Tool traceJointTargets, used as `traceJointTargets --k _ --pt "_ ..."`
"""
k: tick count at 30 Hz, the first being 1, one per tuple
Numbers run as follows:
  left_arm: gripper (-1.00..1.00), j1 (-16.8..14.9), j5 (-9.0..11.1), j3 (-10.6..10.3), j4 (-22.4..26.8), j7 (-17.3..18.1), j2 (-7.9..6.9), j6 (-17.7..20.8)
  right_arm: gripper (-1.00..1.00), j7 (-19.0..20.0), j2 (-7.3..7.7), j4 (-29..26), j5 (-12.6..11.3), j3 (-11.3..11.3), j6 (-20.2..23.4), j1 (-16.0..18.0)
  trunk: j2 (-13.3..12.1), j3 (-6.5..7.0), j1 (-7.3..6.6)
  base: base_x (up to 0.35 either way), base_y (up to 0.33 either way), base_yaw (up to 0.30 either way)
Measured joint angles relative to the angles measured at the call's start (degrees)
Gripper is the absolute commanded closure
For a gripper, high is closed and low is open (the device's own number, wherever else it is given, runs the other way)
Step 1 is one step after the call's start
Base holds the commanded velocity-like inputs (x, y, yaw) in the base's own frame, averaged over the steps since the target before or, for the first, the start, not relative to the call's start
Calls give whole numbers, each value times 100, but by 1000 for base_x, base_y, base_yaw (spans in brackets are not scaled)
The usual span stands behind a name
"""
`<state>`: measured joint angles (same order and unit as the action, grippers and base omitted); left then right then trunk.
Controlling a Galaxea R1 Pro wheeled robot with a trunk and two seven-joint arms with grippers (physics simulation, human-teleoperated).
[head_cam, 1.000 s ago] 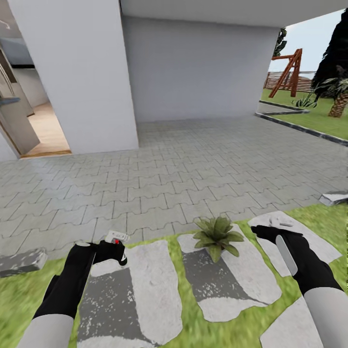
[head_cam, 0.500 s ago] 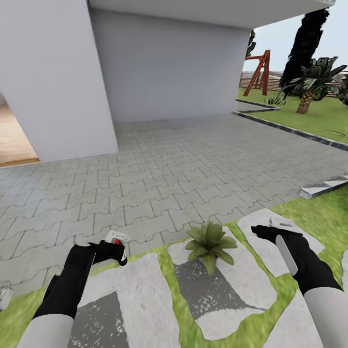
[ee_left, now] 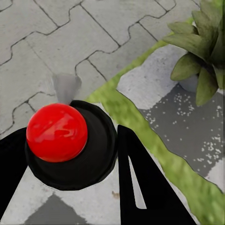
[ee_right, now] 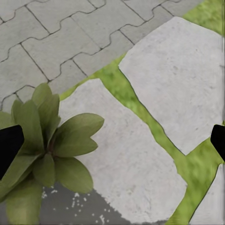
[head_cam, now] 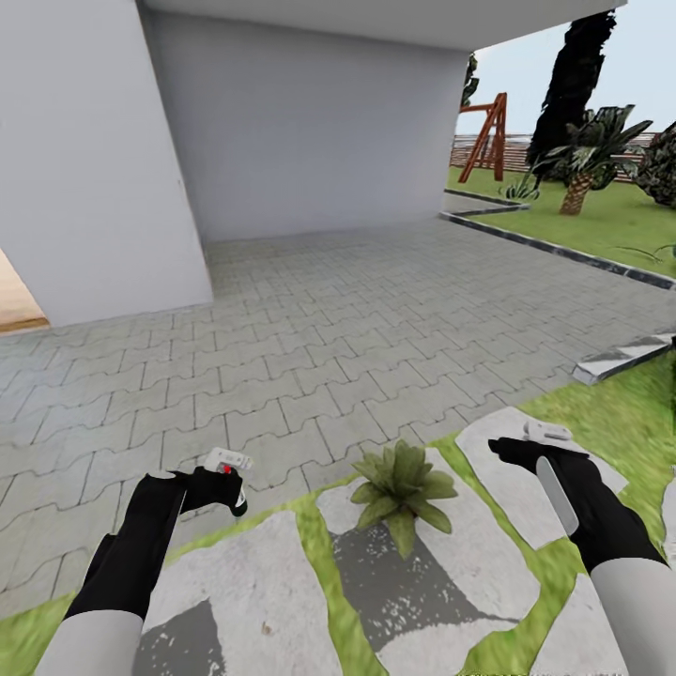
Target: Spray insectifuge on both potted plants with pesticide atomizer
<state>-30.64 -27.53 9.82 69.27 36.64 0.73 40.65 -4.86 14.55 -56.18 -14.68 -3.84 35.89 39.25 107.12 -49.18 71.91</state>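
Since a second ago the head camera has swung right: the doorway has nearly slid off the left edge while the palm (head_cam: 587,150) and swing frame (head_cam: 486,136) drew inward. In the head view, the left gripper (head_cam: 228,483) is clamped on the pesticide atomizer (head_cam: 225,465) over the paving edge; one potted plant (head_cam: 402,483) sits on a stepping stone (head_cam: 441,573) between the arms. The left wrist view shows the atomizer's red cap (ee_left: 57,132) between the fingers (ee_left: 140,183). In the right wrist view, the right gripper (ee_right: 112,140) is spread wide above the stone right of the plant.
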Motion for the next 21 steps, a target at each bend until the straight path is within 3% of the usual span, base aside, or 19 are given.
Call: traceJointTargets --k 13,21 --pt "100 0 1 2 0 -6 0 9 -100 0 2 0 0 0 0 0 0 30 0 40 208 -250" --pt "100 0 0 2 -5 2 0 7 -100 0 2 0 -1 0 4 0 0 50 0 0 50 -257"
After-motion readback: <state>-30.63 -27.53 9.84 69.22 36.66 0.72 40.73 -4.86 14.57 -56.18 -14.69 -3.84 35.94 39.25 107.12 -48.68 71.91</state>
